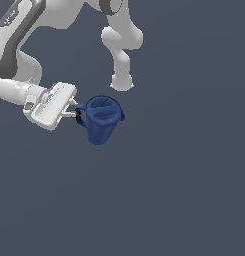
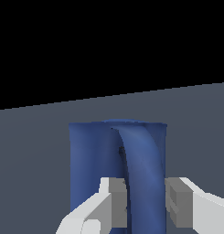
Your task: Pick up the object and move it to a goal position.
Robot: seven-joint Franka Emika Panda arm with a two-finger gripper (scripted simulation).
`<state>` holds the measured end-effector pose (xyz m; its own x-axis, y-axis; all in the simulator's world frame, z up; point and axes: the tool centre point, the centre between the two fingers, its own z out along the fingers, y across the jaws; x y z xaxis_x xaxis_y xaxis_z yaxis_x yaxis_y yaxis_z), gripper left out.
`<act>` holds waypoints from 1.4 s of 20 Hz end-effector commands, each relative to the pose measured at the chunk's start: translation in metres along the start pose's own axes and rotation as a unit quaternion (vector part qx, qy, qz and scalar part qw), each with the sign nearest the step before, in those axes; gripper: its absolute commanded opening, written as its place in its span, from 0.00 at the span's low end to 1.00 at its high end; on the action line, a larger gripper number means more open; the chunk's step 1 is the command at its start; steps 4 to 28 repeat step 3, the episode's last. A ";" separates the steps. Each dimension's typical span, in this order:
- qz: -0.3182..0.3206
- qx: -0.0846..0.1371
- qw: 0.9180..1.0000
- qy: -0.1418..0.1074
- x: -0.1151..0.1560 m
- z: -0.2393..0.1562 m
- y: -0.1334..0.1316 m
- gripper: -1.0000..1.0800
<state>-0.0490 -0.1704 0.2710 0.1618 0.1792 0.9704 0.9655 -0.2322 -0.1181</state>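
1. My gripper point(image 2: 145, 203) pinches the pitcher's handle point(image 2: 141, 169).
2. The pitcher point(image 1: 101, 120) hangs at the fingers.
3. I judge it may swing and slip, held only by that handle.

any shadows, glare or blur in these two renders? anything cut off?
Exterior view: flat, even light, no cast shadow under the pitcher or gripper, no glare, coarse soft edges. Wrist view: sharp, black void above the floor's edge, pitcher's handle fills the centre, the fingers cropped at the frame edge.
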 end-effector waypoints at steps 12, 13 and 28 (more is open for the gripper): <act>-0.001 0.000 1.000 0.000 0.012 0.005 -0.001 0.00; -0.001 0.000 1.000 0.000 0.012 0.005 -0.001 0.00; -0.001 0.000 1.000 0.000 0.012 0.005 -0.001 0.00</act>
